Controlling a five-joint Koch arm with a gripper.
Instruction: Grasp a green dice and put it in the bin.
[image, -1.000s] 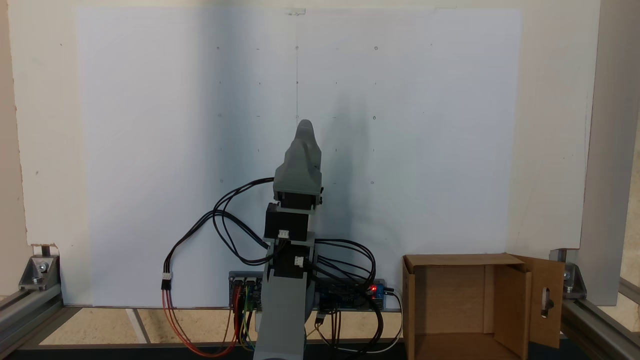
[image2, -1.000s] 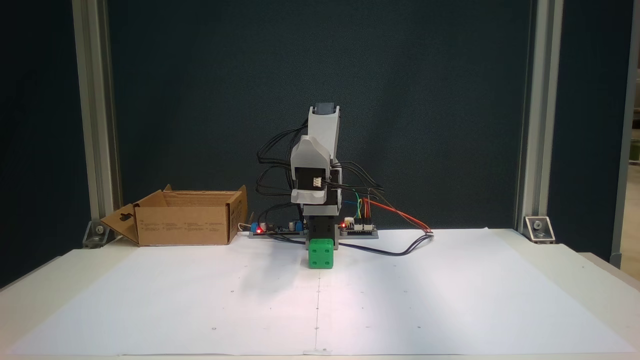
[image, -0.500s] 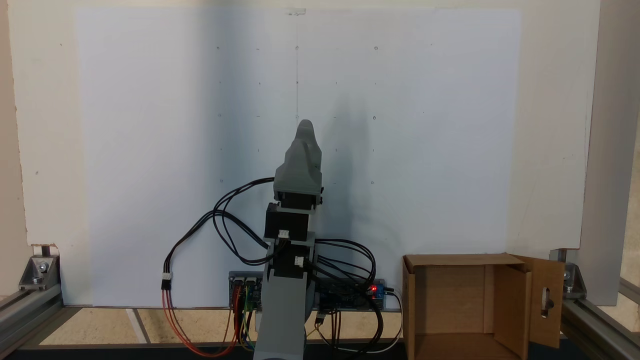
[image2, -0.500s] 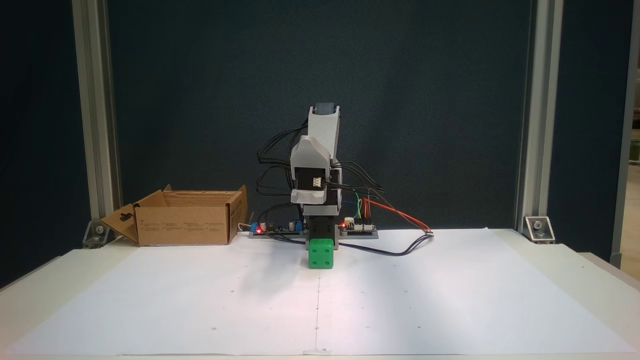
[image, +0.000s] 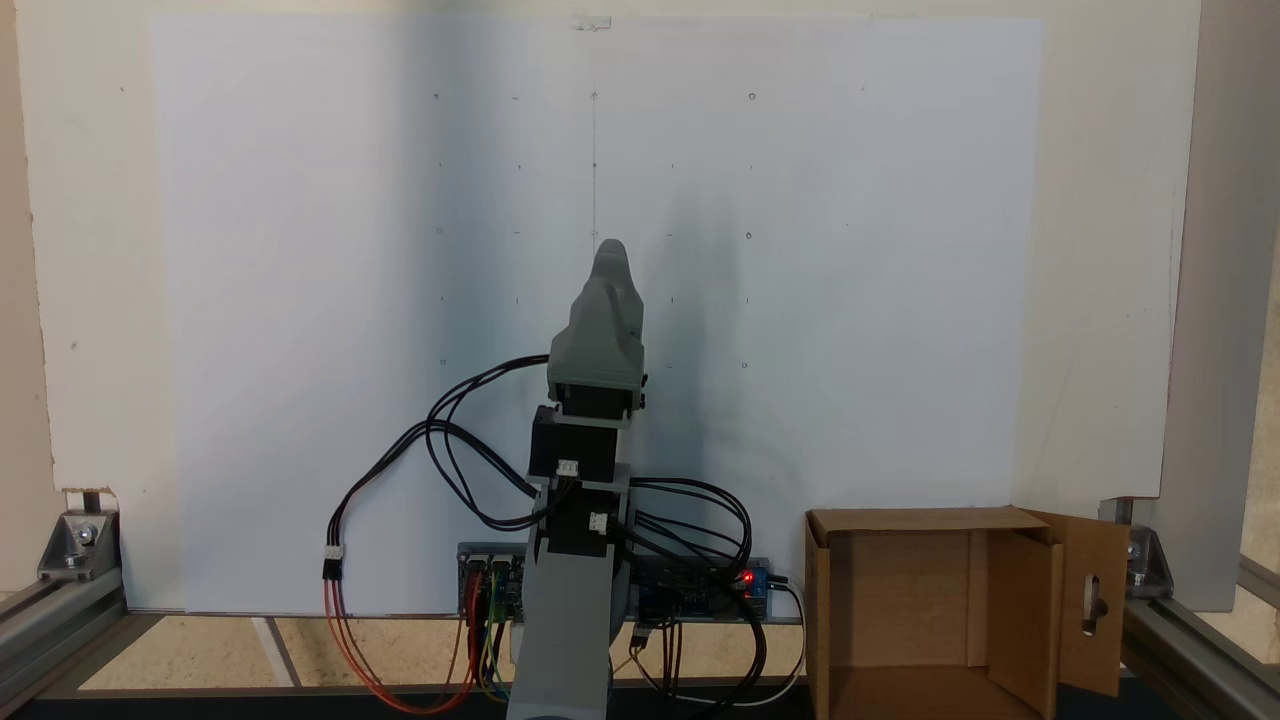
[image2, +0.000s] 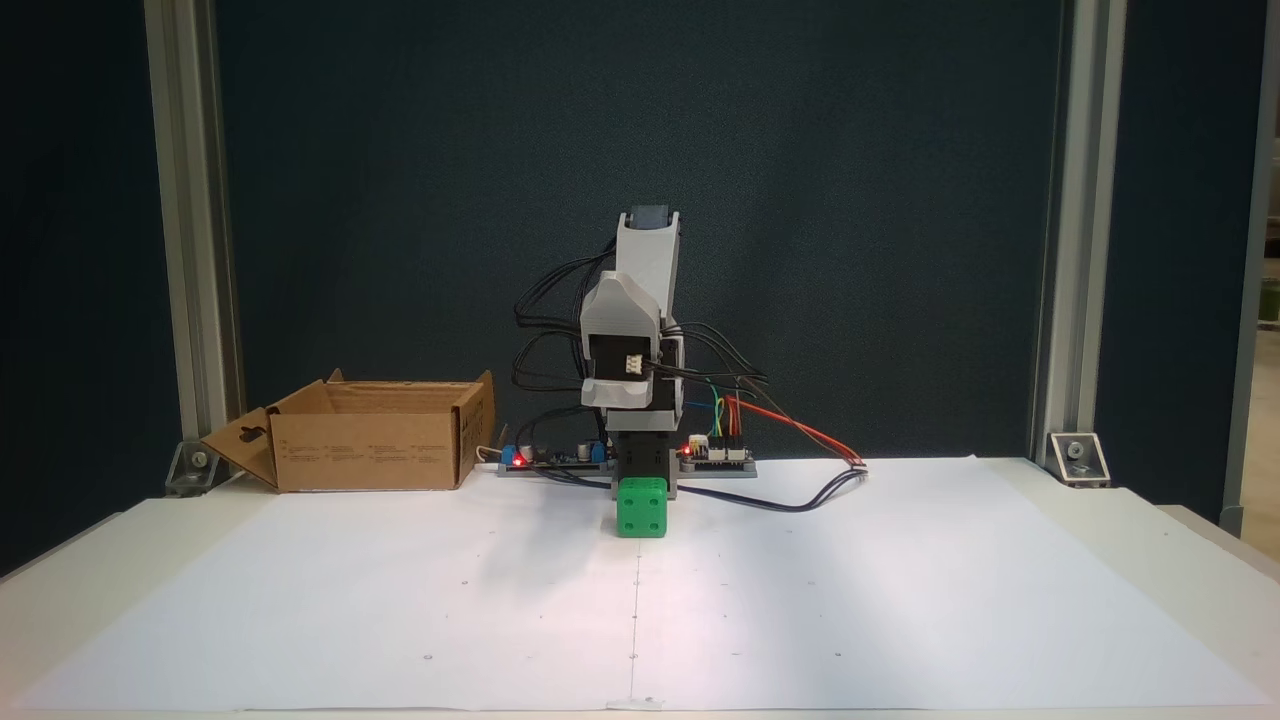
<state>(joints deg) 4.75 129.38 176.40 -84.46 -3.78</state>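
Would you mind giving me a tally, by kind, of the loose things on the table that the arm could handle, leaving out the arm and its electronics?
Green dice: 1
Cardboard box, the bin, with its flaps open: 1
Total: 2

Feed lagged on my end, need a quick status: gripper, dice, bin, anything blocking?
Gripper folded over the arm, jaw state unclear. Green dice on the paper before the base, ungrasped. Bin open, left in that fixed view; nothing between them.
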